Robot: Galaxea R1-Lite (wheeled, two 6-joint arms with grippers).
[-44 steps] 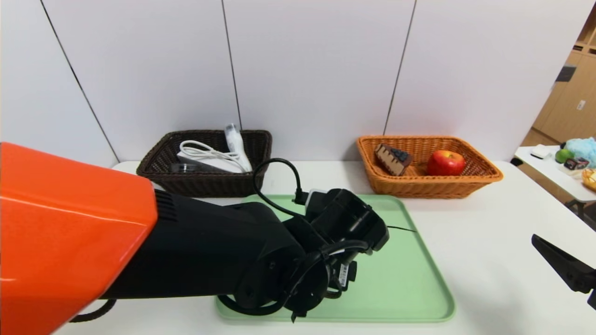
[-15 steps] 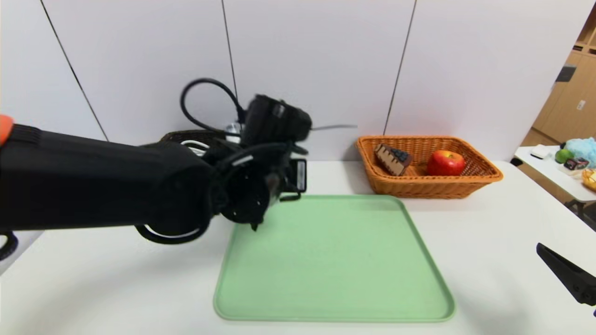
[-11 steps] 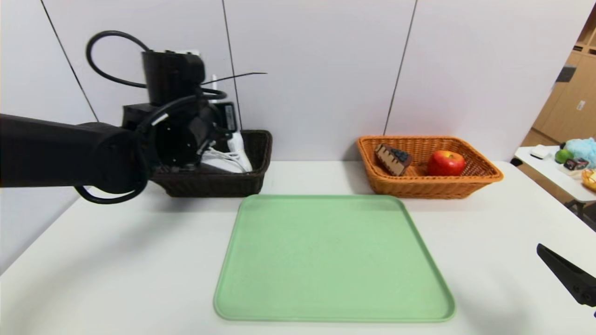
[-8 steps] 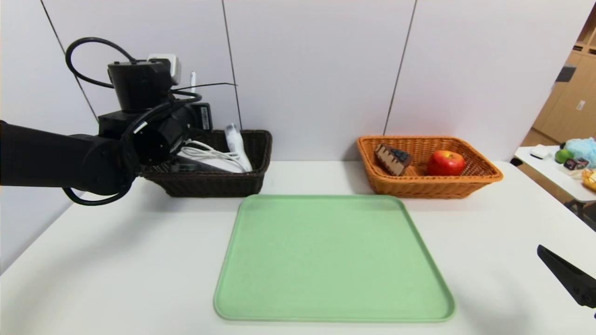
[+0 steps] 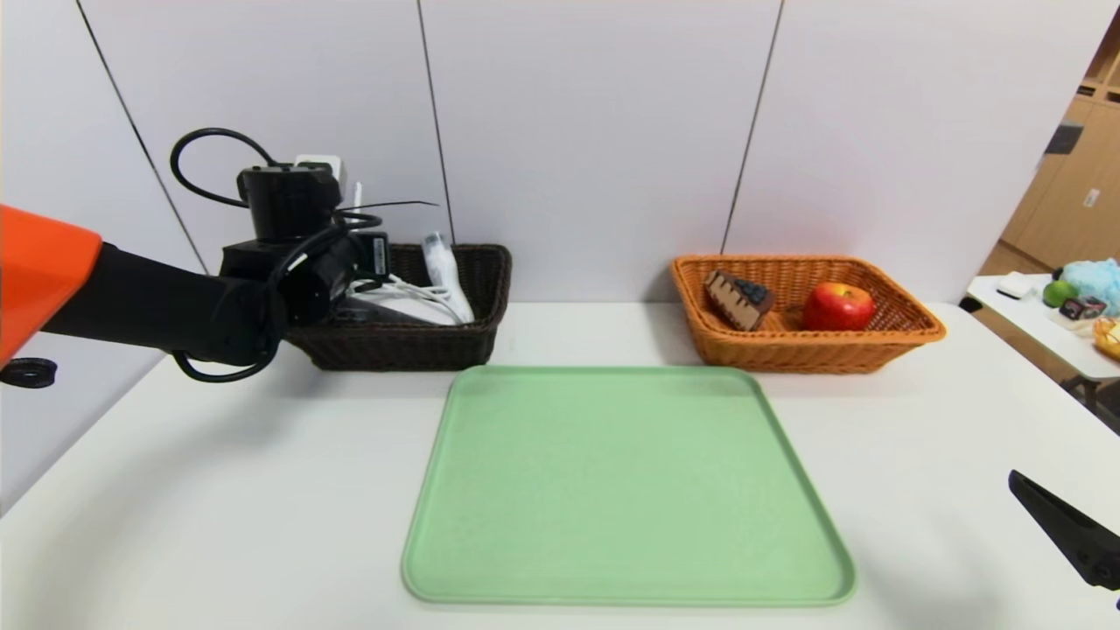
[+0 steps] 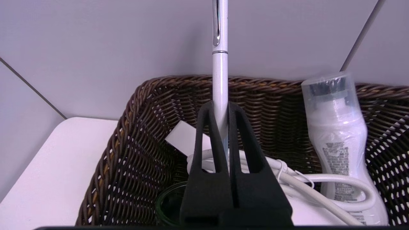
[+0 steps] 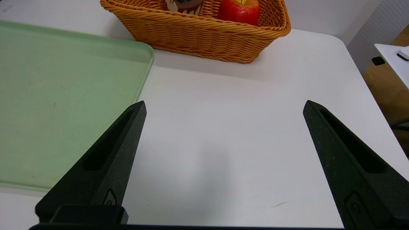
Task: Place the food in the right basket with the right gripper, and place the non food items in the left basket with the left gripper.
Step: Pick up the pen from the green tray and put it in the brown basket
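Left wrist view: left end effector [image 6: 220,110] clamps pen [image 6: 220,73].

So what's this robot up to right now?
It is sorting things into two baskets. The left gripper is shut on a white pen, holding it upright over the brown basket, which already holds a power strip, a bottle and a glass dish. The apple and cake lie in the orange basket. The right gripper waits open over the table.

Orange shell, black arm — looped black cable, tapered black fingers [image 7: 105,169].
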